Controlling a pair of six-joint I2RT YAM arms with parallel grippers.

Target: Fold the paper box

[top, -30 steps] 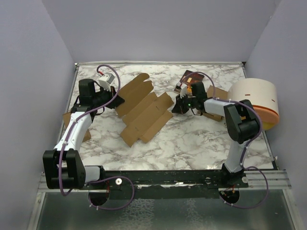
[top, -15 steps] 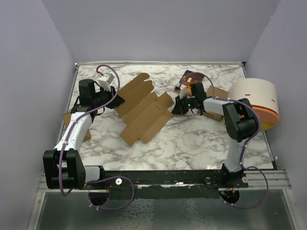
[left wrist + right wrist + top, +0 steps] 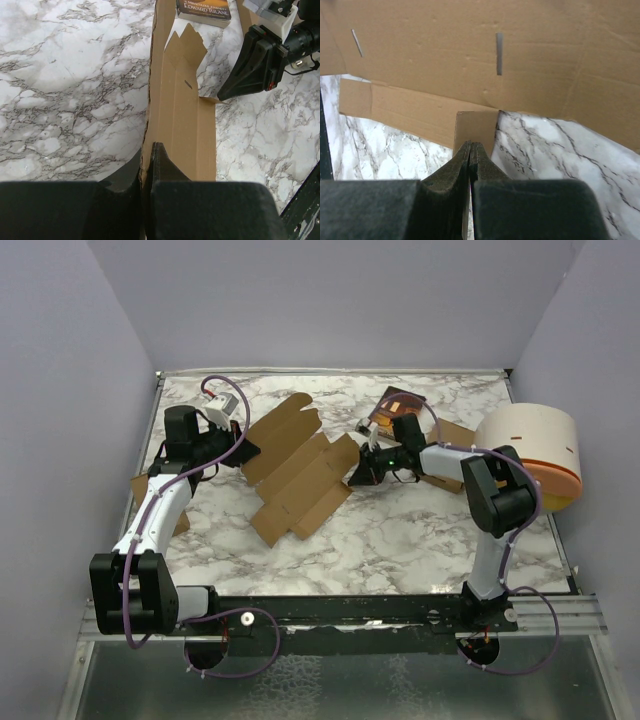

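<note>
The paper box (image 3: 300, 472) is unfolded mid-table, its left side held up off the table, tan card with flaps and creases. My left gripper (image 3: 245, 450) is shut on its left edge; the left wrist view shows the card (image 3: 182, 115) pinched between the pads and running away from them. My right gripper (image 3: 353, 478) is shut at the box's right side. In the right wrist view its closed tips (image 3: 470, 145) rest against a small tab (image 3: 476, 125) that juts from the box (image 3: 470, 45); no card shows between the pads. The left wrist view shows the right gripper (image 3: 220, 98) touching that tab.
A white drum with an orange band (image 3: 535, 452) stands at the right edge. A dark printed booklet (image 3: 398, 402) and another cardboard piece (image 3: 455, 435) lie behind the right arm. A cardboard scrap (image 3: 140, 490) sits under the left arm. Walls close in the table.
My right gripper has moved left, from beside the booklet to the box's right-hand tab. The left gripper and the box have stayed put.
</note>
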